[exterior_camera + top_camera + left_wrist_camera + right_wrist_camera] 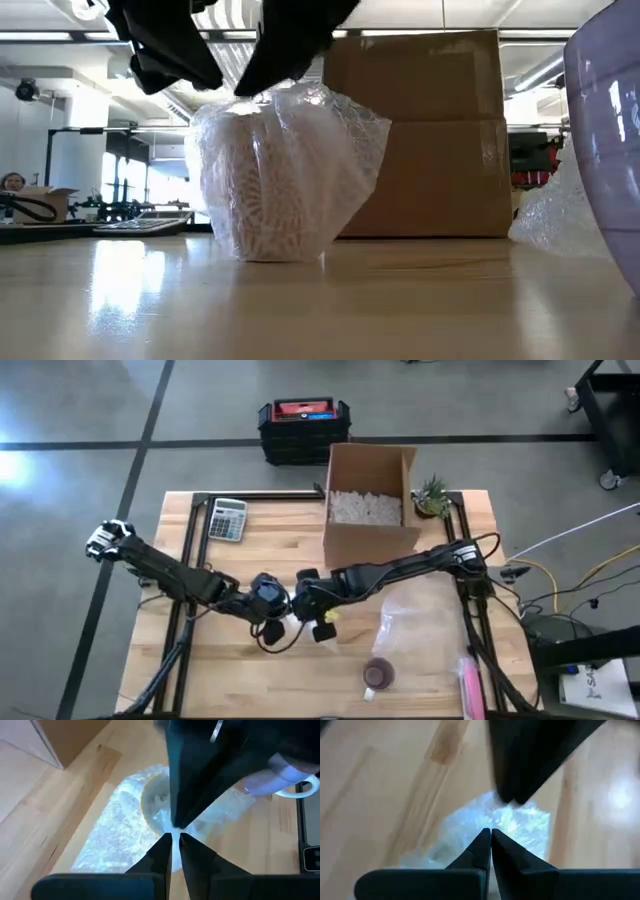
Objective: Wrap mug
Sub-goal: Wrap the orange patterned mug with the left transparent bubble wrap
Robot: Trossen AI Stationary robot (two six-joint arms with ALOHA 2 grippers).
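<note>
Nearest to you, at the front edge of the table, stands a purple mug with a white handle, open and with nothing I can make out inside; in the low view its wall fills the right edge. Just to its right lies a pink object, and a loose sheet of bubble wrap spreads over the wood behind the mug.

Further in, at mid-table, you have both grippers meeting over the wrapped mug, which stands upright on the wood under a bundle of clear bubble wrap gathered at the top. Your left gripper has its fingers pinched nearly together on the wrap above the mug's rim; the yellowish rim shows through the plastic. Your right gripper comes from the opposite side, fingers likewise closed to a sliver on the same bunch of wrap. From above, the two wrists sit tip to tip and hide most of the bundle.

Beyond them stands an open cardboard box holding white packing peanuts. A small potted plant sits just beside its right wall, and a calculator lies toward the back left. Off the table, a black crate with a red top rests on the floor; its lettering is too small to read
</note>
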